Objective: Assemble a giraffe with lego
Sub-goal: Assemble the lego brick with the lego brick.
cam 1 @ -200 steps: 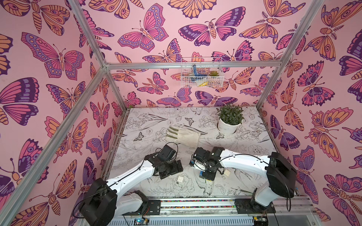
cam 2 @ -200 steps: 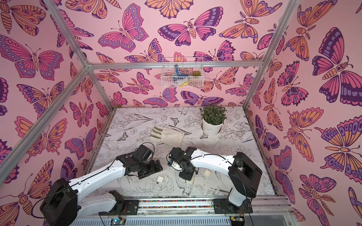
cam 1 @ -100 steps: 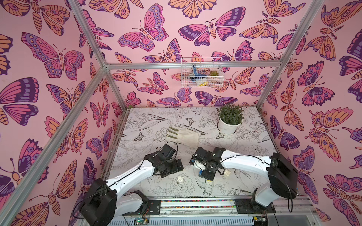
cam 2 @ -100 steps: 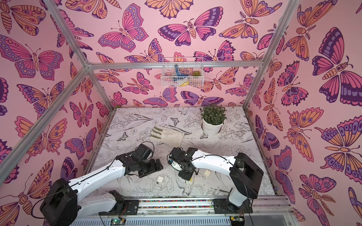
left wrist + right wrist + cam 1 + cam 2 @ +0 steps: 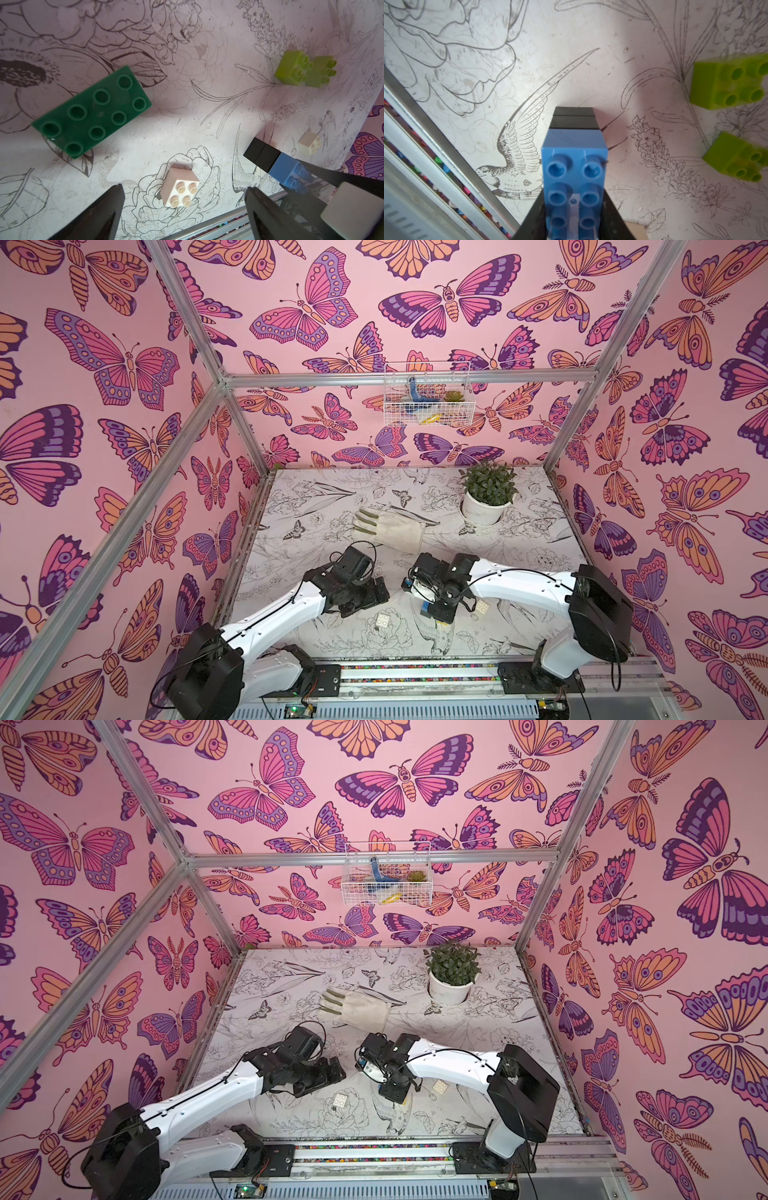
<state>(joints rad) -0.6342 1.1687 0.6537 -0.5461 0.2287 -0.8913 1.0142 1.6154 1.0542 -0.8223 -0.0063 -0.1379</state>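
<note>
Unmoved giraffe (image 5: 574,166), black legs (image 5: 574,118) downward

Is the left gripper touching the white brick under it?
Apart. Left wrist view: white brick sits between the open left gripper fingers, table visible either side.

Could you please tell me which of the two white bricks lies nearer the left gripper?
The white brick right by the open left gripper; the other white brick lies beyond the blue brick.

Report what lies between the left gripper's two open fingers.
A white square brick, studs up, lies in the gap between the left gripper's fingers, touching neither. The left wrist view shows this.
</note>
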